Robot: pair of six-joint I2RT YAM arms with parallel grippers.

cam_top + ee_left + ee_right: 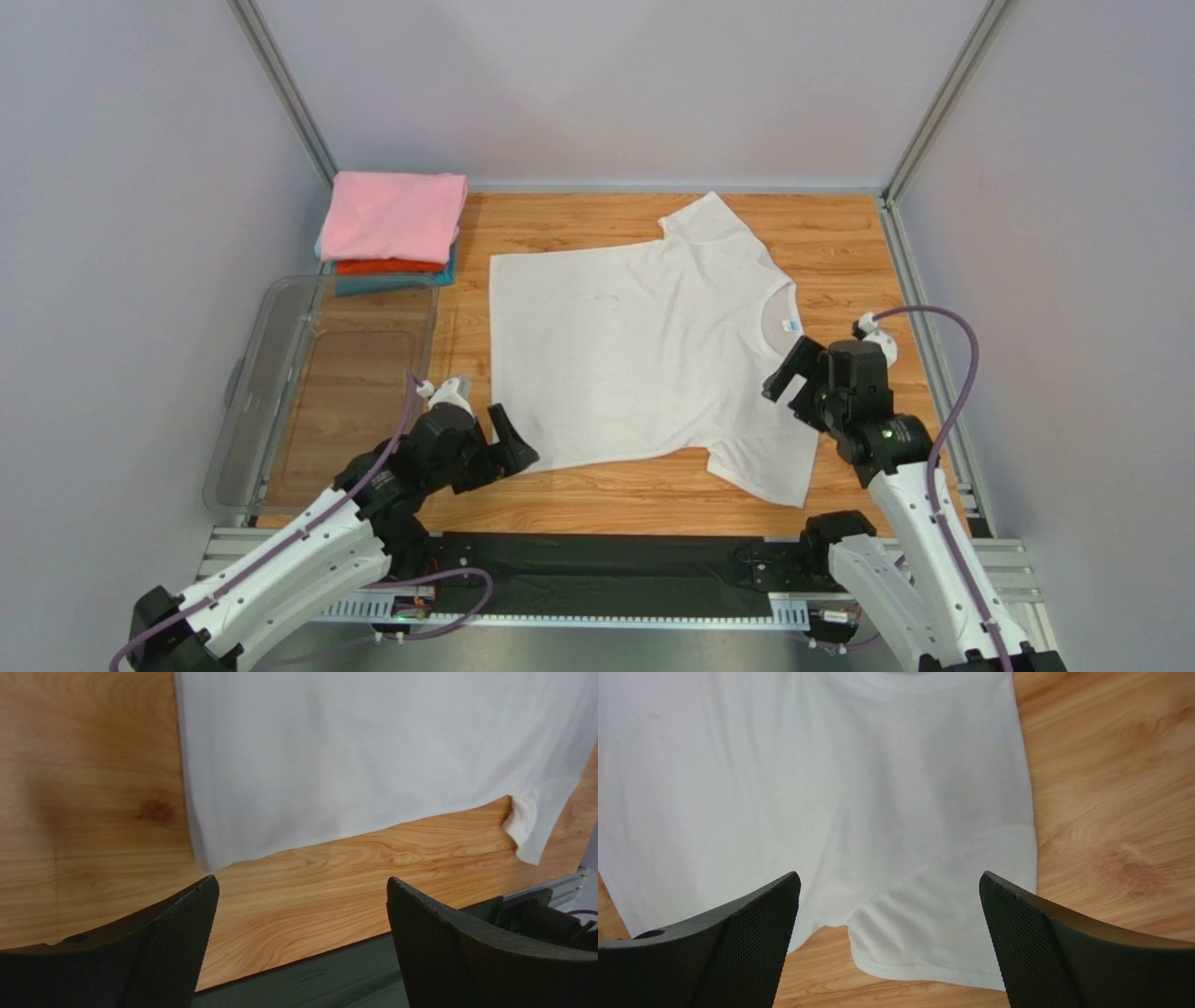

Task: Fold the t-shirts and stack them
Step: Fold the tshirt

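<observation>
The white t-shirt (638, 350) lies spread flat at the centre of the worktop (842, 238), collar toward the right of the top view and hem toward the left. The left arm (351, 525) has its jaws apart just off the lower hem corner (203, 855). The right arm (905, 490) has its jaws apart near the lower sleeve (941, 934), gripping nothing. A pink tee (393, 213), an orange-red tee (386, 266) and a teal tee (428, 283) sit stacked at upper left, beyond the clear bin (253, 406). The first fold probably goes best if both jaws pinch the lower edge together, lift level and carry it across evenly, so the cloth stays smooth.
</observation>
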